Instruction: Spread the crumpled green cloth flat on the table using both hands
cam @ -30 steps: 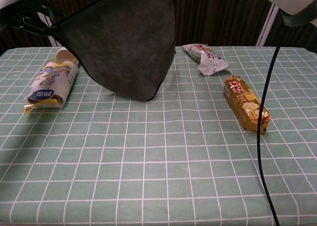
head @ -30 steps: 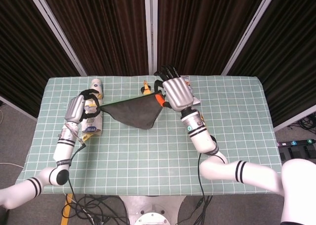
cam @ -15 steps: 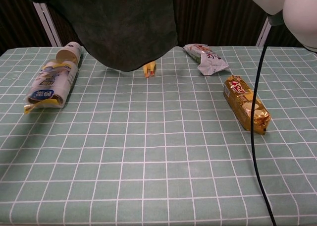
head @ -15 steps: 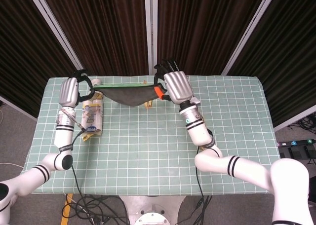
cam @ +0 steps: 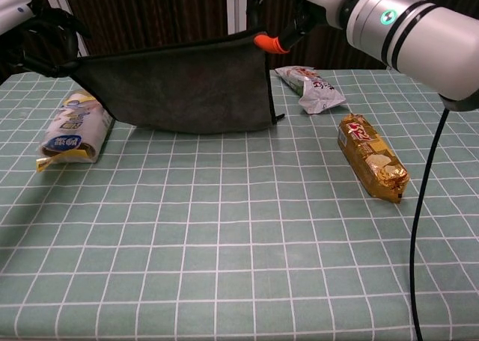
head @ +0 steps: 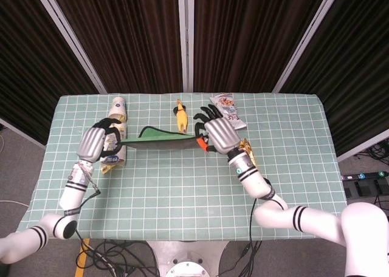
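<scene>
Left hand and right hand raised apart, fingers closed in pinches

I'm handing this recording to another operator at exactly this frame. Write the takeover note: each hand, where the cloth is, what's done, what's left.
Left hand: grips the cloth's left top corner.
Right hand: grips the right top corner, near the orange tab.
Green cloth: stretched between both hands, hanging as a sheet above the table; its lower edge looks at or near the surface.
Nearby: snack bag under the left hand, gold packet and silver wrapper to the right.
Done: cloth picked up and pulled open.
Left: lay it flat on a bare part of the table, then release both corners.
</scene>
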Controlling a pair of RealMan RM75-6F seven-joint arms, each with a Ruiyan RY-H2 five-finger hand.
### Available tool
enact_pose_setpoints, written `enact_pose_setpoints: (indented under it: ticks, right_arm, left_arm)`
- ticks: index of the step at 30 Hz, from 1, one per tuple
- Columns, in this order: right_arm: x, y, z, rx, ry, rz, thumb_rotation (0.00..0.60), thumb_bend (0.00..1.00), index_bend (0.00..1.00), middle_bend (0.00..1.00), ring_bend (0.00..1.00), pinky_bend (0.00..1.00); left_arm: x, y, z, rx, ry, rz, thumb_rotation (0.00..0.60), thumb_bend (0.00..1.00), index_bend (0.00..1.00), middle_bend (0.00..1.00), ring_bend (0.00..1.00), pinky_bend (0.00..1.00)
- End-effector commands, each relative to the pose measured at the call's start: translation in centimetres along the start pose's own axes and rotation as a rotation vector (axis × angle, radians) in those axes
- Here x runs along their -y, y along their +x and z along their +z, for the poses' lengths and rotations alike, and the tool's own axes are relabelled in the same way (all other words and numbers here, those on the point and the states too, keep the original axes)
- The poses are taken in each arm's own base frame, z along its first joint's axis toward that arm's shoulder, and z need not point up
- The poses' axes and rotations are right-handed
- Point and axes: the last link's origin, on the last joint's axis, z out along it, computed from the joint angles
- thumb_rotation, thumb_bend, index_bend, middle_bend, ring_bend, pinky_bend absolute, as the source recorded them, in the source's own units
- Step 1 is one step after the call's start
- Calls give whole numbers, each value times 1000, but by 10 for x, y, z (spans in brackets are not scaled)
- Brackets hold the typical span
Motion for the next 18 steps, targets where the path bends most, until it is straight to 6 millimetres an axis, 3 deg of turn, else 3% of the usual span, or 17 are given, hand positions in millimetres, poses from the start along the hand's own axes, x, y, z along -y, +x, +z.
enact_pose_setpoints:
  ticks: [1, 12, 18]
  right_arm:
    - [-4, -7, -15, 32, 10, 2, 600, 395, 699, 239, 69, 0]
    - [-11, -34, -61, 140, 49, -20, 600, 393, 700, 238, 66, 0]
    - [-10, -53, -75, 185, 73, -41, 600, 393, 700, 238, 65, 0]
  left_arm:
    - [-2, -1, -17, 33, -36, 20, 600, 467, 689, 300, 199, 294]
    - [-12, -23, -61, 163, -125, 50, 600, 462, 688, 300, 199, 294]
    - [-14, -38, -73, 224, -142, 83, 600, 450, 686, 301, 199, 295]
